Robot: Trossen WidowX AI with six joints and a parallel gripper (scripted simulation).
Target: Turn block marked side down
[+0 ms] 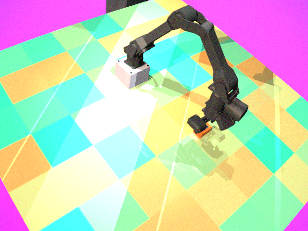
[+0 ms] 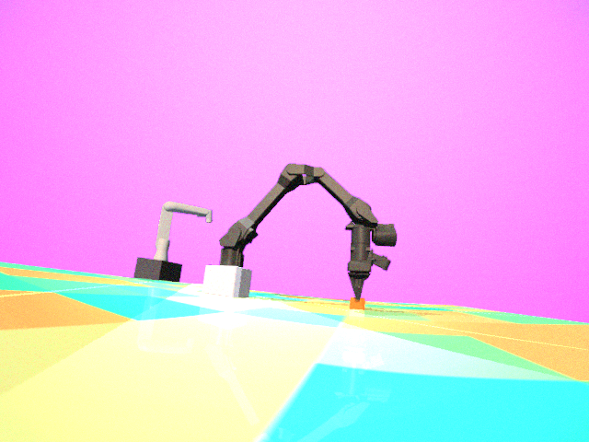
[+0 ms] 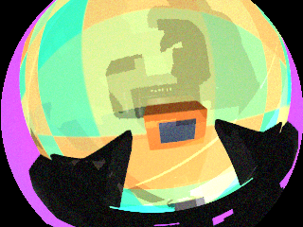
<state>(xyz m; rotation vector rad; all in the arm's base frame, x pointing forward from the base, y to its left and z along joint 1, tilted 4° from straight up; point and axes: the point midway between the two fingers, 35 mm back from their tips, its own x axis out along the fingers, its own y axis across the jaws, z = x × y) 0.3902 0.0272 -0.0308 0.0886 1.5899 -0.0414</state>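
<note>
The orange block (image 1: 199, 134) (image 2: 357, 304) (image 3: 201, 129) rests on the table (image 1: 74, 184) (image 2: 190, 380). Its marked side, with a dark blue patch (image 3: 171, 132), faces up towards the wrist camera. My gripper (image 2: 357, 296) (image 3: 175, 129) is open and points straight down just above the block. In the wrist view the block lies between the two spread fingertips, with a gap on each side. Nothing is held. In the top view one finger and the wrist hide part of the block's top.
My arm's white base box (image 1: 139, 77) (image 2: 221, 280) stands behind and to the left of the block. A second, grey arm (image 2: 164, 233) on a dark box (image 2: 156, 269) stands farther back. Shadows of the arm fall around the block.
</note>
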